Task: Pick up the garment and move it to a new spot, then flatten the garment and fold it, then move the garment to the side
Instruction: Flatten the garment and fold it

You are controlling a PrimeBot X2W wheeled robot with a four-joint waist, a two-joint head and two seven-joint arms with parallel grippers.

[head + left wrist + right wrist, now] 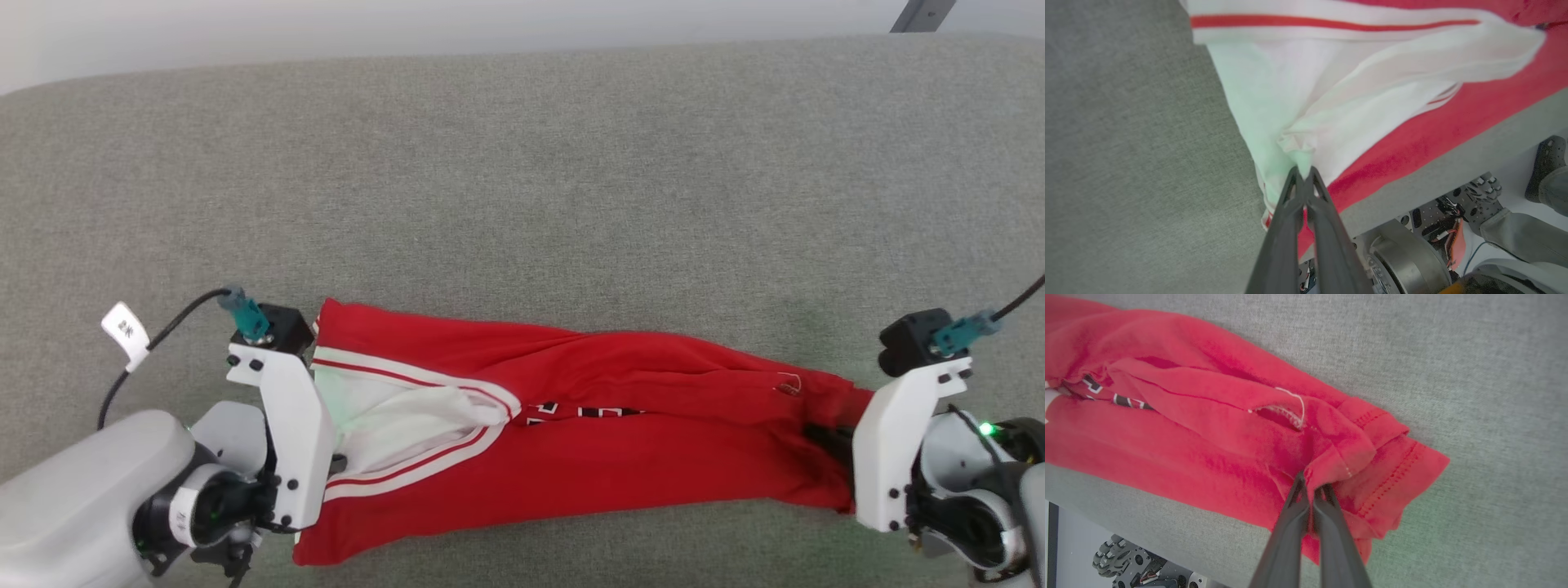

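Note:
The garment (620,441), a red jersey with a white sleeve end and striped trim, is stretched left to right near the front edge of the grey surface. A strip of black-and-white lettering peeks from a fold in its middle. My left gripper (1303,173) is shut on the white sleeve fabric (1339,106) at the garment's left end. My right gripper (1312,486) is shut on the bunched red hem (1355,457) at the right end. In the head view the white wrist housings partly hide both pairs of fingers.
The grey fabric-covered surface (522,180) stretches far behind the garment. Its front edge runs just under the garment; below it my wheeled base (1404,257) and a person's shoe (1545,167) stand on the floor.

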